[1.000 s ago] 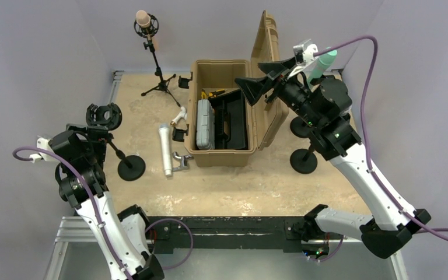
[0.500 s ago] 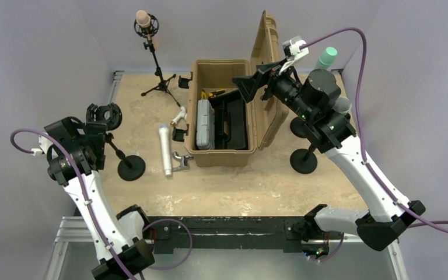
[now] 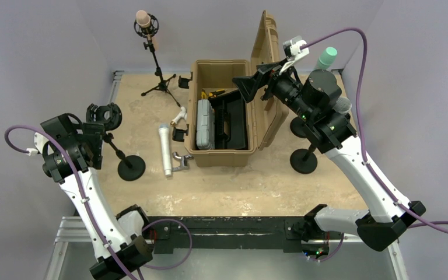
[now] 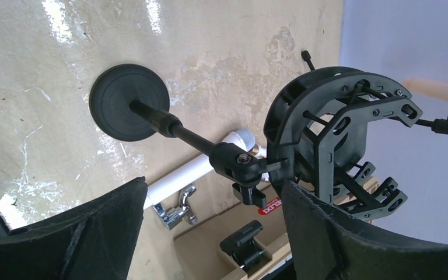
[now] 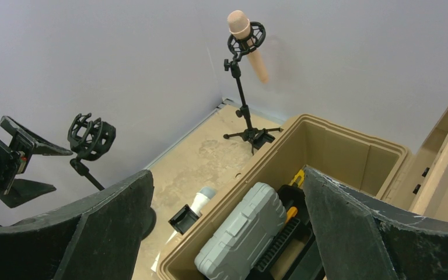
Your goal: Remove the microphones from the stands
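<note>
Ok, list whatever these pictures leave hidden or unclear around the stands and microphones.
- Top view: the right arm hides the upper parts of the two stands beside the case, so what holds the green microphone cannot be told.
- Left wrist view: the white microphone lies partly behind the empty stand's rod.
- Right wrist view: the case's near end is cut off by the bottom edge.

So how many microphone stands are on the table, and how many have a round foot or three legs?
Round-foot stands: 3
Three-leg stands: 1
Total: 4
</note>
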`<control>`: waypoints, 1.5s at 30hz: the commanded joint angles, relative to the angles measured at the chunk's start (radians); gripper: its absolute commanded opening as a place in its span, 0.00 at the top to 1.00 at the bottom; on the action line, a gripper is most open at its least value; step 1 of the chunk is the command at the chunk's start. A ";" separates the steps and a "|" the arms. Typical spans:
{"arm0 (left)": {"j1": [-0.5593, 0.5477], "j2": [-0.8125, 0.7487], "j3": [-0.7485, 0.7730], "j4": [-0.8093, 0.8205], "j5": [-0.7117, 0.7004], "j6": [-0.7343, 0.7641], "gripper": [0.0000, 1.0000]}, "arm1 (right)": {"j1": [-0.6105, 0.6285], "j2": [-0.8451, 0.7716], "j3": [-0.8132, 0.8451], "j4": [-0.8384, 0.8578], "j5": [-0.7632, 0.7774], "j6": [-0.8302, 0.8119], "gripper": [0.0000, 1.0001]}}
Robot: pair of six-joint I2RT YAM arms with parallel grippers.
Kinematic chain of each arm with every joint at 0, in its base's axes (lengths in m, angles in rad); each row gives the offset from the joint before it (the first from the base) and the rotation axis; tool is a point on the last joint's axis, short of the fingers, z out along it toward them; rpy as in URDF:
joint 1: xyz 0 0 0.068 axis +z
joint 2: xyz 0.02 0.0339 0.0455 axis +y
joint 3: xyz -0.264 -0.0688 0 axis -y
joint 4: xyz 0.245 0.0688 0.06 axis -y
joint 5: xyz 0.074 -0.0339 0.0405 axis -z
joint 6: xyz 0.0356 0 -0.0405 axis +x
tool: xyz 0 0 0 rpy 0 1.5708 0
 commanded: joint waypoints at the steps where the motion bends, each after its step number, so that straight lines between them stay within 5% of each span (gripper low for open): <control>1: 0.008 -0.002 0.002 0.000 -0.031 0.001 0.18 | 0.003 0.006 0.023 0.023 -0.001 -0.002 0.01; 25: 0.007 -0.002 -0.150 0.018 -0.091 0.022 0.29 | 0.004 0.014 0.014 0.044 -0.021 0.012 0.01; 45: 0.006 -0.067 -0.498 0.081 -0.109 0.077 0.43 | 0.003 0.007 -0.021 0.073 -0.042 0.029 0.01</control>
